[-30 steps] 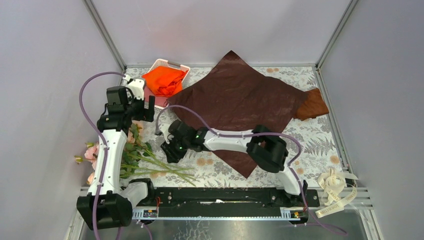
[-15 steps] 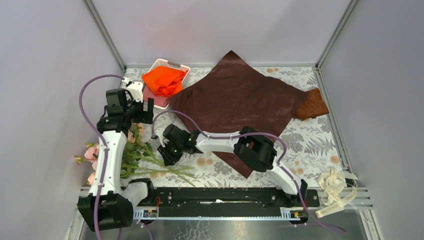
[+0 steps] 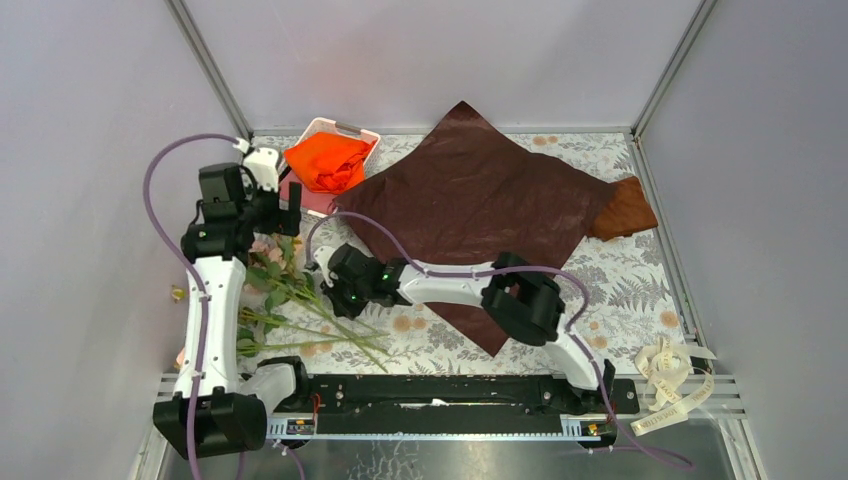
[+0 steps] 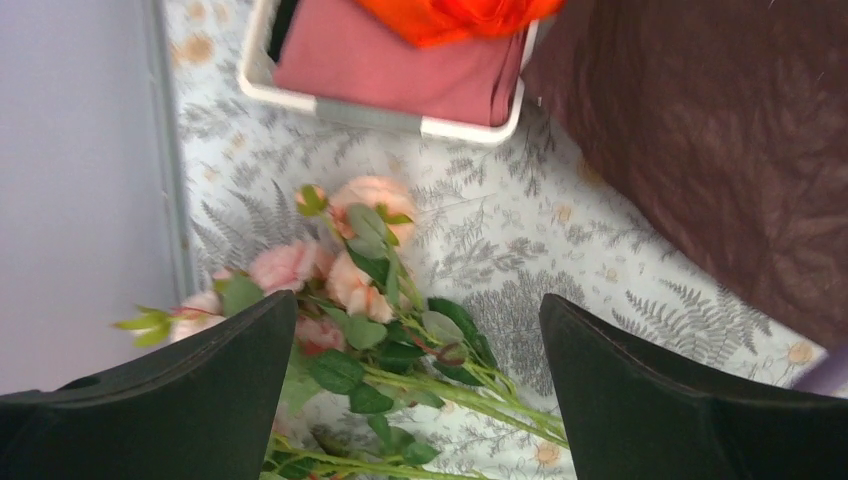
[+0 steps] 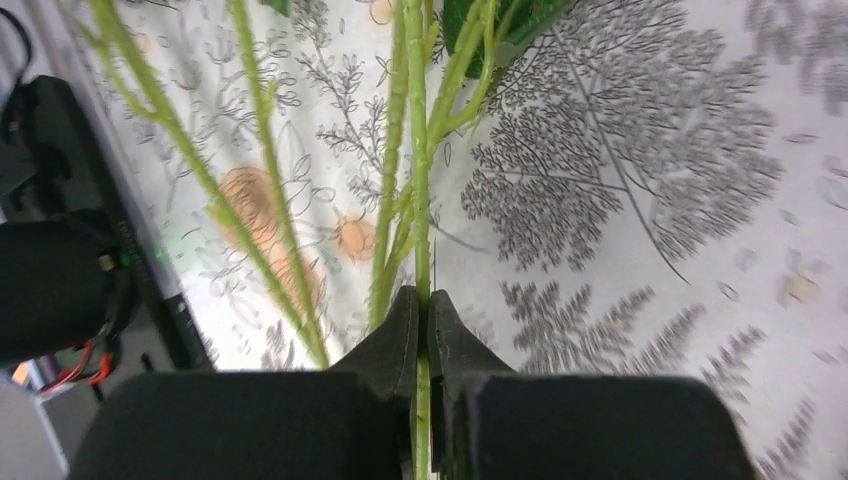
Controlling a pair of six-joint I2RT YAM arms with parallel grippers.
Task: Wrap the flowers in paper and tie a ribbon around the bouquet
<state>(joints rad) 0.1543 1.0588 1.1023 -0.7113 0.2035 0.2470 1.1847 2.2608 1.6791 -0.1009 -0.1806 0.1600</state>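
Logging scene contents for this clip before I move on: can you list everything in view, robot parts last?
flowers: one bunch, pale pink roses with green stems, near-left on the table
paper: one sheet, dark red, centre to far side
ribbon: one, cream, near-right edge
orange cloth: one, in the tray
tray: one, white, far left
brown cloth: one, far right, at the paper's corner
table: one, grey floral print
left end effector: black, open, above the flowers
right end effector: black, shut on a flower stem

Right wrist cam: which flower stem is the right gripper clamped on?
The rightmost stem, near-vertical: it runs straight down between the fingertips of the shut right gripper. The other stems to its left pass outside the fingers.
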